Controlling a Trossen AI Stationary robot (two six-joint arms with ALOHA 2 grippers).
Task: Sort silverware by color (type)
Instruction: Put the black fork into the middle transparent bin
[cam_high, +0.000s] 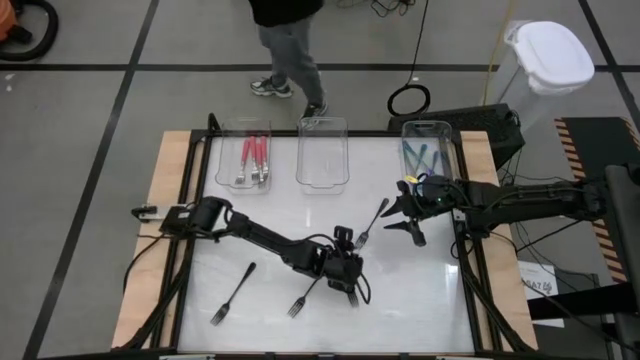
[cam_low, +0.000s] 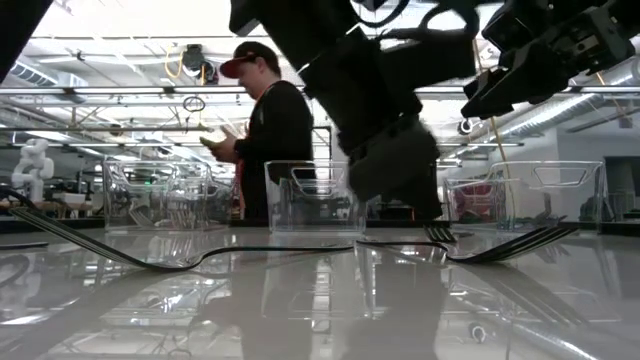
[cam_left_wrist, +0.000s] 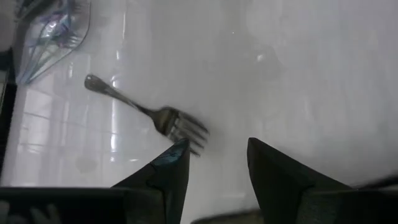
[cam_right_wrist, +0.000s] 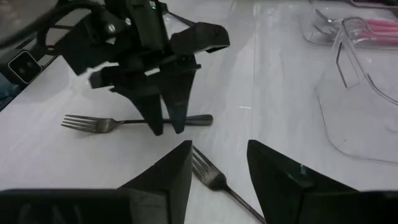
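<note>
One camera hangs overhead and looks straight down, taking in the whole bench (cam_high: 320, 230), both arms, the three clear trays along its far edge and the floor beyond, where a person (cam_high: 285, 40) stands. A second sits at bench-top level, very near the surface, facing level across it toward the same trays (cam_low: 305, 195) and person (cam_low: 270, 130), with the room behind. The left wrist camera rides close above the bench, looking past its own two dark fingers (cam_left_wrist: 168, 180) at a fork (cam_left_wrist: 149, 113). The right wrist camera looks past its own fingers (cam_right_wrist: 168, 177) and also catches the left claw (cam_right_wrist: 166, 127), which the overhead view shares.
</note>
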